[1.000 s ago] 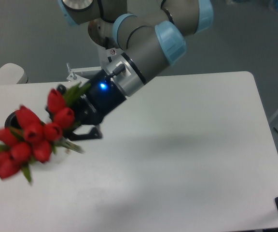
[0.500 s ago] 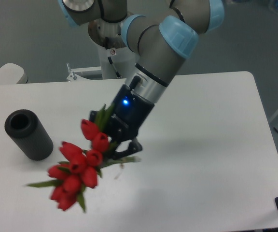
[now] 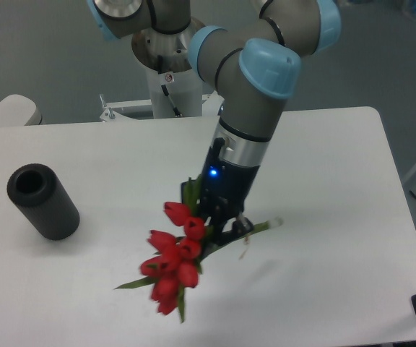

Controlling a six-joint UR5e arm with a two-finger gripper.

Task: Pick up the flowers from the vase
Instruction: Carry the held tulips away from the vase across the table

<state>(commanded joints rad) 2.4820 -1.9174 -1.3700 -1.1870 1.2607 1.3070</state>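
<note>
Closest to me are the flowers [image 3: 173, 264], a red bunch with green leaves. They hang over the front middle of the table [image 3: 338, 238], and their heads point down toward me. None of them touch the table top. The pale stems poke out sideways to the right, past the gripper [image 3: 226, 225].

The gripper is clenched on the stems, just behind the red heads. A small blue light glows on it. The arm [image 3: 255, 108] comes down to it from above and behind.

Farther back on the left stands the vase [image 3: 42, 201]. It is black and its round hole is bare. It is well apart from the flowers.

I think the picking part is done, since the flowers are out of the vase. Next I need to keep moving the flowers and hold tight so the bunch does not slip.
</note>
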